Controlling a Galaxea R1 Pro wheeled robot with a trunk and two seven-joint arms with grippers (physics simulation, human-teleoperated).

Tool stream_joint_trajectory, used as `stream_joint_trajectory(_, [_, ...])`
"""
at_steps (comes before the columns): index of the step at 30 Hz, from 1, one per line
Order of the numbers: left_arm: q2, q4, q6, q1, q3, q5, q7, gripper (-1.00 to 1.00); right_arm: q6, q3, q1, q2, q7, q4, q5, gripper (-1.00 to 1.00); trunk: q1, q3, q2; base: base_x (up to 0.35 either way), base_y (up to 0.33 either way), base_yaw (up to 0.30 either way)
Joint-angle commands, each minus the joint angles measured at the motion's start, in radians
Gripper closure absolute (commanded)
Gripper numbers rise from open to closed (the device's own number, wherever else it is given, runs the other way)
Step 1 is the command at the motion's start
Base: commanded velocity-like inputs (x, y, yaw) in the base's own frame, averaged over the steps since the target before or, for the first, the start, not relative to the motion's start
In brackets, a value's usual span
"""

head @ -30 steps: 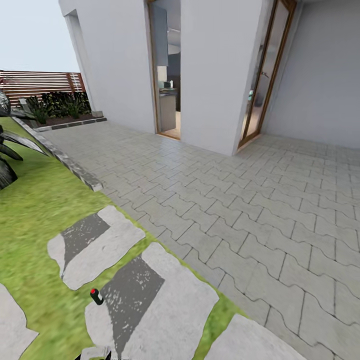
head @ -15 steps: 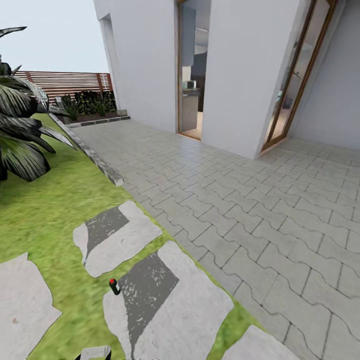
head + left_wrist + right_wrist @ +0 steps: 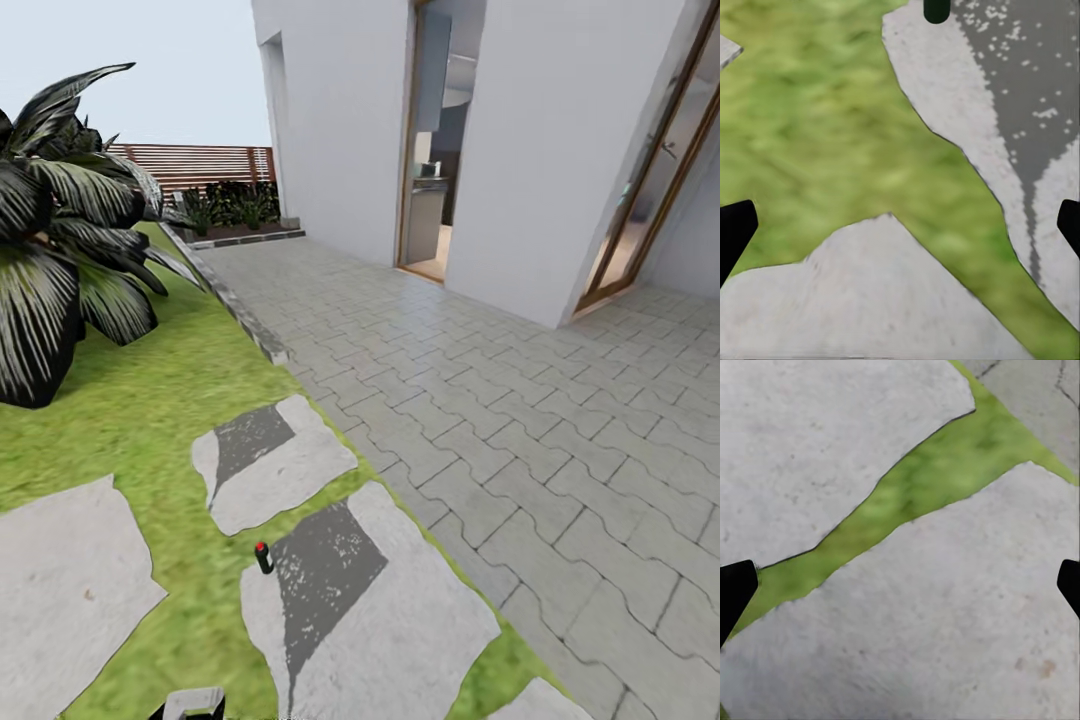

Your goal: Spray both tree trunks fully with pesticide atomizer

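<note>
So the pesticide atomizer [image 3: 263, 557], a small dark bottle with a red cap, sits on a big stepping stone [image 3: 400, 620] near its grassy edge, near the grey paving [image 3: 520, 420]. A dark spiky palm [image 3: 60, 240] stands off at the left, with the brown slat fence [image 3: 200, 165] behind it. The left hand [image 3: 900, 225] hangs wide open over grass and stone, holding nothing. The right hand [image 3: 900, 585] is likewise spread wide and empty above the stones.
</note>
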Motion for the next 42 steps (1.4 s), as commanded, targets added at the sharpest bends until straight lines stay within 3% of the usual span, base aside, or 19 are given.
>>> stream_joint_trajectory(1, [-0.001, -0.001, 0.0, 0.0, 0.0, 0.0, 0.001, -1.0, 0.0, 0.0, 0.0, -0.001, 0.0, 0.001, 0.0, -1.0, 0.0, 0.0, 0.0, 0.0, 0.0, 0.276])
stream_joint_trajectory(7, [-0.011, -0.002, -0.003, 0.001, -0.003, -0.002, 0.002, -1.0, -0.007, 0.001, 0.001, -0.002, -0.001, 0.002, -0.001, -1.0, 0.0, 0.0, 0.0, 0.0, 0.0, 0.276])
stream_joint_trajectory(26, [0.0, -0.008, 0.003, -0.011, -0.007, -0.007, 0.002, -1.0, -0.009, 0.001, 0.0, -0.001, 0.003, -0.03, -0.001, -1.0, 0.0, 0.0, 0.0, 0.0, 0.0, 0.227])
stream_joint_trajectory(27, [0.004, -0.01, 0.007, -0.025, -0.006, -0.007, 0.002, -1.0, -0.008, 0.002, -0.001, -0.001, 0.003, -0.058, 0.005, -1.0, 0.0, 0.0, 0.0, 0.0, 0.0, 0.012])
stream_joint_trajectory(28, [0.009, -0.012, 0.016, -0.129, -0.005, -0.008, 0.002, -1.0, 0.002, 0.001, -0.02, -0.003, 0.001, -0.245, 0.078, -1.0, 0.0, 0.0, 0.0, 0.0, 0.0, 0.002])
stream_joint_trajectory(30, [0.009, -0.012, 0.018, -0.165, -0.005, -0.006, 0.003, -1.0, 0.01, 0.001, -0.033, -0.002, 0.0, -0.314, 0.1, -1.0, 0.0, 0.0, 0.0, 0.0, 0.0, 0.001])
stream_joint_trajectory(31, [0.008, -0.012, 0.021, -0.216, -0.005, -0.004, 0.004, -1.0, 0.064, 0.001, -0.063, 0.001, -0.001, -0.393, 0.117, -1.0, 0.0, 0.0, 0.0, 0.0, 0.0, 0.0])
stream_joint_trajectory(32, [0.006, -0.012, 0.021, -0.229, -0.005, -0.003, 0.004, -1.0, 0.087, 0.001, -0.073, 0.002, -0.001, -0.409, 0.119, -1.0, 0.0, 0.0, 0.0, 0.0, 0.0, 0.0])
stream_joint_trajectory(34, [-0.002, -0.011, 0.033, -0.3, -0.005, -0.003, 0.003, -1.0, 0.272, 0.002, -0.158, 0.005, -0.002, -0.468, 0.124, -1.0, 0.0, 0.0, 0.0, 0.0, 0.0, 0.0])
stream_joint_trajectory(38, [-0.004, -0.012, 0.058, -0.325, -0.004, -0.003, 0.005, -1.0, 0.358, 0.002, -0.245, 0.011, -0.003, -0.485, 0.125, -1.0, 0.0, 0.0, 0.0, 0.0, 0.0, 0.0])
stream_joint_trajectory(42, [-0.001, -0.012, 0.047, -0.32, -0.006, -0.007, 0.003, -1.0, 0.372, 0.004, -0.279, 0.011, 0.001, -0.481, 0.127, -1.0, 0.0, 0.0, 0.0, 0.0, 0.0, 0.0])
